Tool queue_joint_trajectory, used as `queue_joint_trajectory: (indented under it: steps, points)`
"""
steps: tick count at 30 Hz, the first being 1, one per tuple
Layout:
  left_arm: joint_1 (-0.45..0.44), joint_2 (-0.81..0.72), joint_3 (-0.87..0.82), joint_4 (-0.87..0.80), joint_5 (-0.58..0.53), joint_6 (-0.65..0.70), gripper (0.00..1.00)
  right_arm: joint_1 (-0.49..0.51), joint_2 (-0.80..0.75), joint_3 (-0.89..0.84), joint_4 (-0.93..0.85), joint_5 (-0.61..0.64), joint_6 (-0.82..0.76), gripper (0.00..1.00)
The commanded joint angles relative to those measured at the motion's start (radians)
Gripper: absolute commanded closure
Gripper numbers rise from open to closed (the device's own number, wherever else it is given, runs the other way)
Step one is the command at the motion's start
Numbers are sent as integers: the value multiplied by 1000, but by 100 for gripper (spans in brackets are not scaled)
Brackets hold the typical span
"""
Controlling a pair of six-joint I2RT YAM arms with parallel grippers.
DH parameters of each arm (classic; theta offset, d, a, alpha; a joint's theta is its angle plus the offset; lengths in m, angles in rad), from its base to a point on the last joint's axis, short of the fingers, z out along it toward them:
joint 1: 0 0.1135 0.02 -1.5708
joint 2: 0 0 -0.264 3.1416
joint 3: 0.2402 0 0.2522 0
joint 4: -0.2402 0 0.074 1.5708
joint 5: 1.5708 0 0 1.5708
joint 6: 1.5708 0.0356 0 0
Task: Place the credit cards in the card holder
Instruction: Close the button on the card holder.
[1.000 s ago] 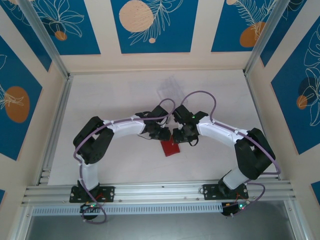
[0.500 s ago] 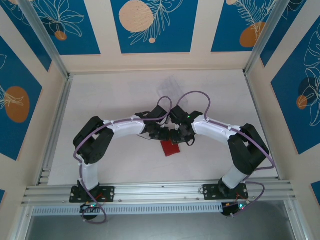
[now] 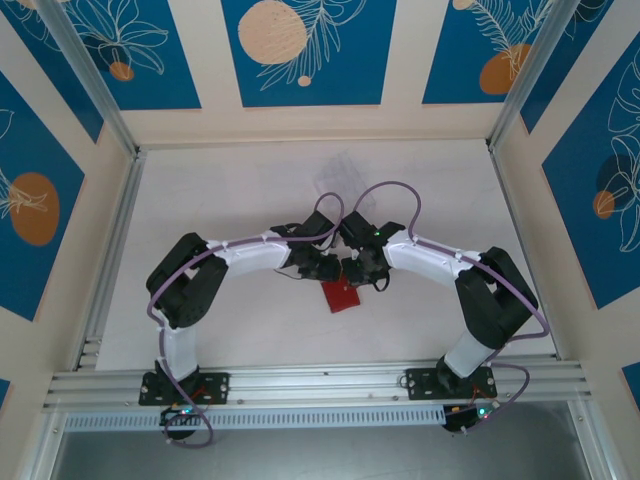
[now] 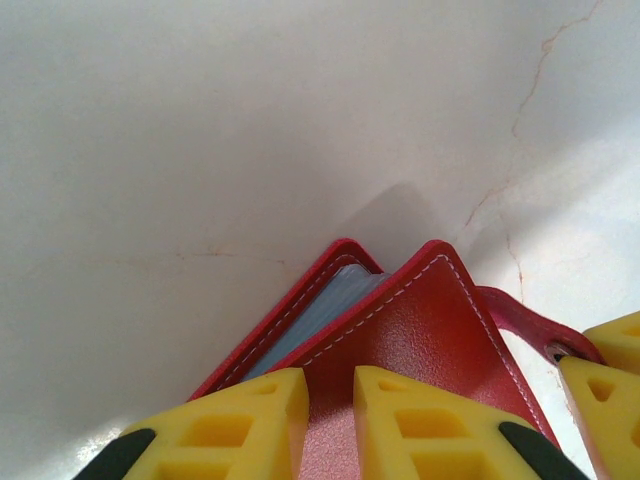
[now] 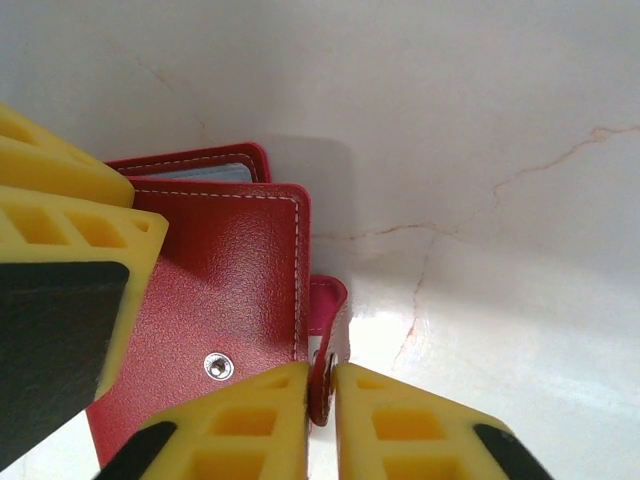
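Card holder [image 3: 342, 297]: red, flat on the table [image 3: 220, 200] at the centre of the top view, just below where the two wrists meet.
Card holder state: we read it as part open. In the left wrist view the front cover stands slightly off the back cover, and the gap widens toward the upper middle of the frame.
Card holder contents: a pale blue-grey layer [image 4: 318, 305] shows in that gap. We cannot tell pocket from card.
Left gripper [image 4: 330, 385]: bottom centre of its own view, jaws nearly together, pinching the front cover. Red leather fills the slit between the yellow fingers [image 4: 240, 420].
Right gripper [image 5: 322, 372]: bottom centre of its own view, jaws clamped on the snap tab [image 5: 328, 300], which sticks out past the card holder's right edge.
Snap stud [image 5: 218, 367]: silver, on the front cover, lower middle of the right wrist frame, just beside the right gripper's fingers.
Cross-check: we see the left gripper's fingers at the left edge of the right wrist view, on the card holder's left side.
Clear tray [image 3: 338, 178]: upper centre of the table in the top view, apart from the card holder. We cannot make out its contents.
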Motion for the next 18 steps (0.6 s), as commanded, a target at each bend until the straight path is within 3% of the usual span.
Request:
queue_joint_trajectory:
  steps: [1, 7, 9, 12, 18]
  points:
    - [-30, 49, -38, -42, 4, 9, 79, 2, -25, 20, -11, -41, -13, 90]
    - [-32, 50, -39, -39, 6, 8, 79, -24, -42, 8, 11, -130, -19, 92]
    - [-33, 51, -39, -38, 6, 8, 79, -37, -46, 0, 20, -157, -19, 84]
    - [-34, 52, -39, -38, 7, 8, 79, -55, -47, -8, 29, -176, -18, 81]
    - [-33, 52, -39, -38, 7, 9, 79, -61, -37, -5, 24, -167, -22, 84]
